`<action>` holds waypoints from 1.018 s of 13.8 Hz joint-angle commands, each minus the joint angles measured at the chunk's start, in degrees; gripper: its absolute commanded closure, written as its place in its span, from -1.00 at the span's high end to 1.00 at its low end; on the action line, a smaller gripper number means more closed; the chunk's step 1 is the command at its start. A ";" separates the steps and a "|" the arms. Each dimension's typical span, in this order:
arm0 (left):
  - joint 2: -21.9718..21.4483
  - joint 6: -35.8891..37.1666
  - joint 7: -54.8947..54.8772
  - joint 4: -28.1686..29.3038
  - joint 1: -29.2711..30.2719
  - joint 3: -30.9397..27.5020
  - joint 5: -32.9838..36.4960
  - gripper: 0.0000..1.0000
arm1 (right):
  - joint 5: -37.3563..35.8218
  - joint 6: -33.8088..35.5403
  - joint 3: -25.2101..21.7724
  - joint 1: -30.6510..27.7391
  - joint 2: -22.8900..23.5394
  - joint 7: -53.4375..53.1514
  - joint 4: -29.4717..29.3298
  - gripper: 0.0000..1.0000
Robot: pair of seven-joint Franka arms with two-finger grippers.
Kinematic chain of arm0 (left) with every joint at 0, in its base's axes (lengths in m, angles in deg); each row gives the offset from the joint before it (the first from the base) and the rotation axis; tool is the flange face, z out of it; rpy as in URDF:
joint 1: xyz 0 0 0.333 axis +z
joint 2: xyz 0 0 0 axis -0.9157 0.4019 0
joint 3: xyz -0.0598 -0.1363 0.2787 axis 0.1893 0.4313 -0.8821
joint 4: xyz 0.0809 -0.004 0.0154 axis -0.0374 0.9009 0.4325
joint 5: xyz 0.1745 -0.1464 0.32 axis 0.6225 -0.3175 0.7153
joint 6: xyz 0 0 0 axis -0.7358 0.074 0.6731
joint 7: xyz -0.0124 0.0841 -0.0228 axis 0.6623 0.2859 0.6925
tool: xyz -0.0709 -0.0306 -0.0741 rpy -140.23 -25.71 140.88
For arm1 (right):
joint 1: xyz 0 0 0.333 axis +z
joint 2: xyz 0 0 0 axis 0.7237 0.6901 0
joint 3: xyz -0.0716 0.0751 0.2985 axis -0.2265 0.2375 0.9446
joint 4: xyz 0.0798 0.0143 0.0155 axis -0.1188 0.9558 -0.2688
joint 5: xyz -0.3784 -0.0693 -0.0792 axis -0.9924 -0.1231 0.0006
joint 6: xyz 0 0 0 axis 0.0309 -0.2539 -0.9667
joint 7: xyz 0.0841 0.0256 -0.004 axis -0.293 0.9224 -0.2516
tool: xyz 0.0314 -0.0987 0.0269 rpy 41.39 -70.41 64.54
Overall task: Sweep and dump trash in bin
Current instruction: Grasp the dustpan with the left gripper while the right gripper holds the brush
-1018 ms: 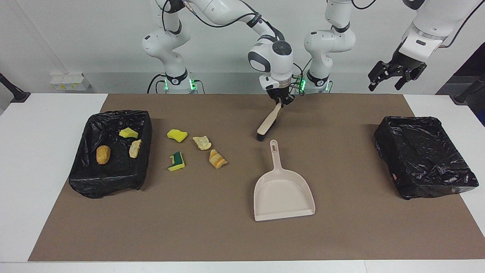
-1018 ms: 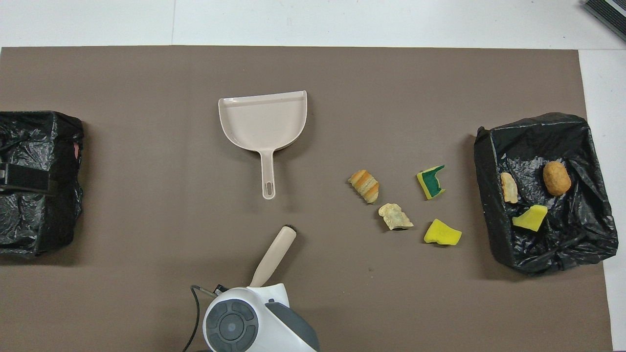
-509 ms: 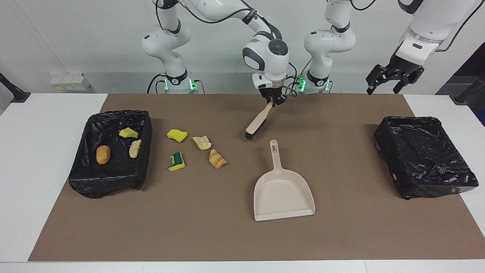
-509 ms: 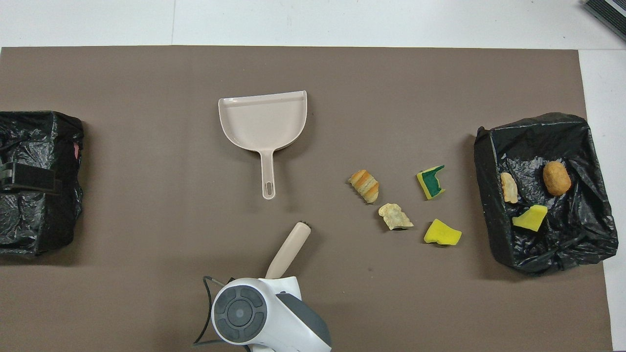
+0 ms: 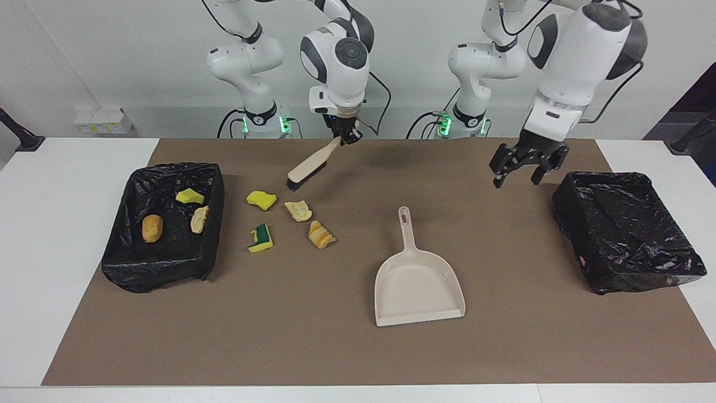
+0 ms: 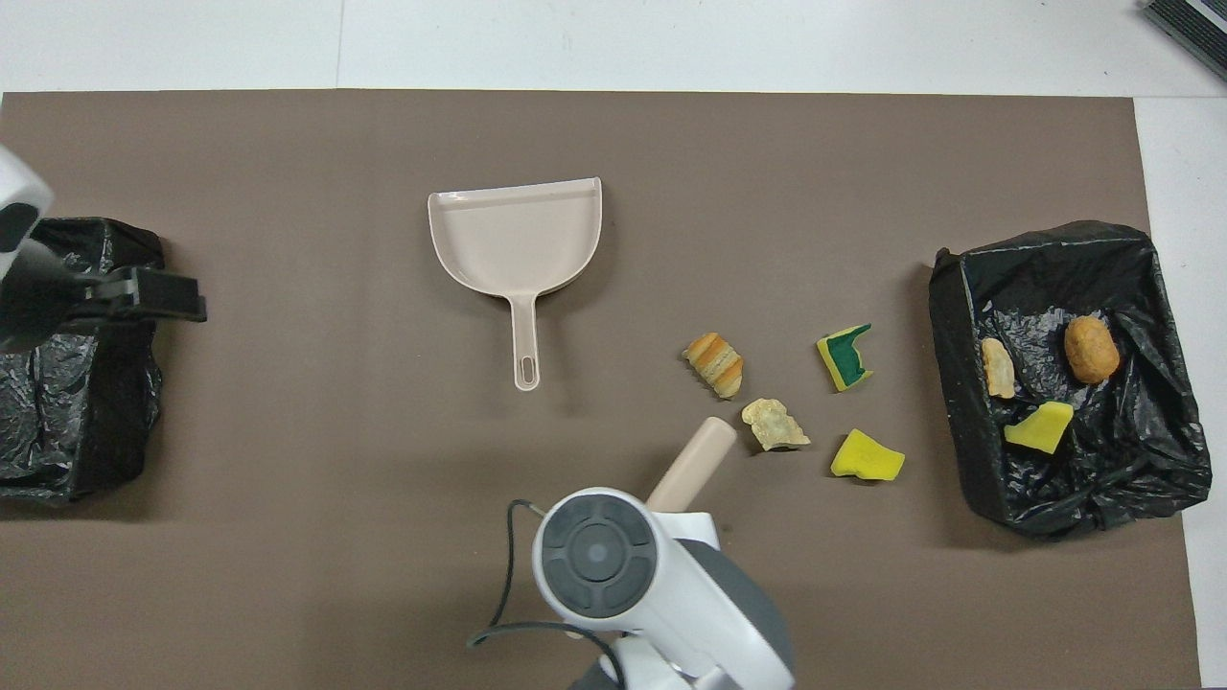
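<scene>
Two bins lined with black bags. The bin [image 5: 162, 224] at the right arm's end has three scraps in it: a yellow sponge chunk [image 5: 189, 196], a tan piece [image 5: 199, 219] and an orange-brown lump [image 5: 152, 228]. The other bin [image 5: 626, 229], at the left arm's end, shows nothing but bag. Four scraps are out on the mat [image 5: 358, 347] beside the filled bin: yellow sponge [image 5: 262, 200], green-and-yellow sponge [image 5: 260, 238], a pale crust [image 5: 298, 210] and a striped bread piece [image 5: 321, 234].

Right gripper [image 5: 345, 136] is pinched on the brush [image 5: 307, 167] handle, bristles hanging well over the mat near the pale crust. Left gripper [image 5: 520, 170] hangs spread wide, holding nothing, over the mat next to the other bin. Dustpan [image 5: 417, 280] lies untouched mid-mat.
</scene>
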 commanded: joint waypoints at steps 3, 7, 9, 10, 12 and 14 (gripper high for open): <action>10.34 -9.06 5.51 -0.86 -8.02 -0.97 0.56 1.00 | 0.59 3.88 0.55 -10.38 -5.58 10.68 9.40 -1.00; 14.67 -13.82 8.18 1.50 -12.77 -0.88 0.56 1.00 | 0.59 -2.44 0.72 -15.76 -10.77 16.94 19.08 -1.00; 13.80 -15.05 8.09 5.36 -13.76 -0.88 0.56 1.00 | 0.59 -5.17 0.90 -15.41 -9.72 17.12 20.15 -1.00; 13.45 -15.58 8.27 6.51 -14.45 -0.80 0.47 1.00 | 0.59 -6.31 0.90 -15.50 -9.28 17.65 20.15 -1.00; 13.54 -17.16 8.09 8.53 -15.34 -0.79 0.47 1.00 | 0.59 -10.52 0.90 -15.50 -7.18 18.62 19.97 -1.00; 13.71 -18.39 7.39 9.07 -15.52 -0.79 0.56 1.00 | 0.59 -18.67 1.07 -14.02 -1.31 18.09 19.54 -1.00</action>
